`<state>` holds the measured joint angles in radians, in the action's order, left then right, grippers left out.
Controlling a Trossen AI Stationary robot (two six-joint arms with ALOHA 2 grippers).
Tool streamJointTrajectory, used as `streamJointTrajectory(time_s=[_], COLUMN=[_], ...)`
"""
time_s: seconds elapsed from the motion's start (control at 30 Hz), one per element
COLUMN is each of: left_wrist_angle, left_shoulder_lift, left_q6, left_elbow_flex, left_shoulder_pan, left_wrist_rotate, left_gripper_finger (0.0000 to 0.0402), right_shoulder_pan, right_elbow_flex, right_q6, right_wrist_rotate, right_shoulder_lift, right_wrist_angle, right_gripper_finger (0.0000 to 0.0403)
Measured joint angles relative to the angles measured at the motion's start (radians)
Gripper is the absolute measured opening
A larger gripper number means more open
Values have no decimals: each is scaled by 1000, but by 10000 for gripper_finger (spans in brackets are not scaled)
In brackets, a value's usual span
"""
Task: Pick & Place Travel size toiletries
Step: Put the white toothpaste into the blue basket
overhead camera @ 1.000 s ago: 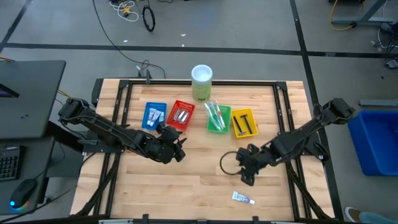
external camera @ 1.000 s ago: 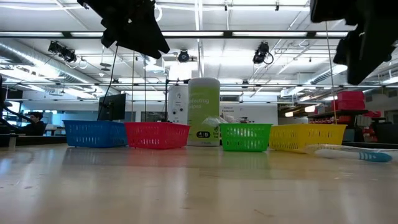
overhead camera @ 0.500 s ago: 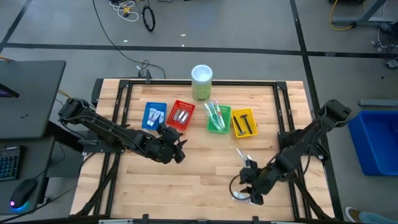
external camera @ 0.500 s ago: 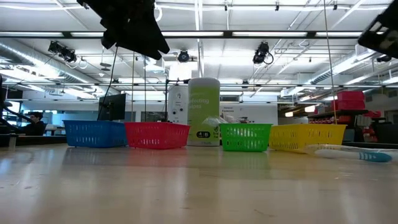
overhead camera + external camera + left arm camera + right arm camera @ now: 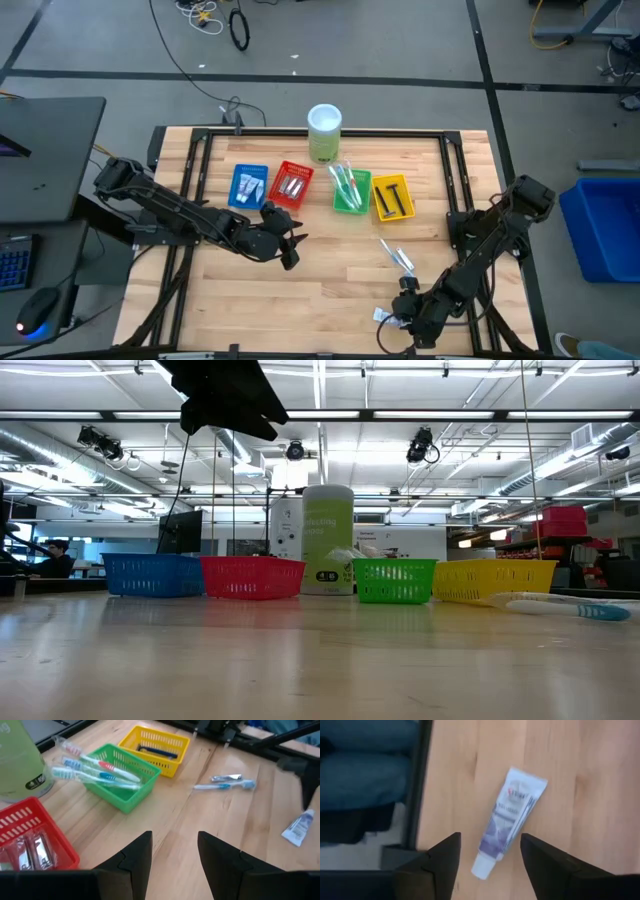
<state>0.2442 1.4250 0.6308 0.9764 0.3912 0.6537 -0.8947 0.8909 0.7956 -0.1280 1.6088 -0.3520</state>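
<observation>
A white toothpaste tube (image 5: 507,822) with blue and red print lies flat on the table near its front edge, also seen in the high view (image 5: 384,316). My right gripper (image 5: 490,850) hovers over it, open, one finger on either side of the tube's cap end, touching nothing; it shows in the high view (image 5: 398,318). A pale toothbrush (image 5: 397,256) lies on the table in front of the yellow tray. My left gripper (image 5: 290,243) is open and empty above the table, in front of the red tray; its open fingers show in its wrist view (image 5: 175,850).
Blue (image 5: 249,185), red (image 5: 292,184), green (image 5: 351,190) and yellow (image 5: 392,197) trays stand in a row at the back, each holding toiletries. A pale green cylinder (image 5: 324,132) stands behind them. The table's front edge (image 5: 417,795) is right beside the tube.
My right gripper has gone from the table's middle right toward the near edge and now stands over the tube; the toothbrush it covered now shows. It has left the low view. My left gripper has shifted a little toward the table's right edge.
</observation>
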Motion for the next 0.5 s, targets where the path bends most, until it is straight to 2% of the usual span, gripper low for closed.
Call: streamJointTrajectory(time_s=[0.13,0.27,0.5], left_wrist_angle=[-6,-9,-10], left_shoulder_lift=[0,0,0], left_q6=[0,-12,-51], left_elbow_flex=[0,0,0], left_shoulder_pan=[0,0,0], left_wrist_rotate=[15,15,16], left_gripper_finger=[166,166,166], right_shoulder_pan=[-18,-30,-42], right_elbow_flex=[0,1,5], right_q6=[0,0,-1], right_wrist_rotate=[-1,-13,-96], right_shoulder_lift=[72,150,192], right_wrist_angle=[10,67,39], right_gripper_finger=[237,241,194])
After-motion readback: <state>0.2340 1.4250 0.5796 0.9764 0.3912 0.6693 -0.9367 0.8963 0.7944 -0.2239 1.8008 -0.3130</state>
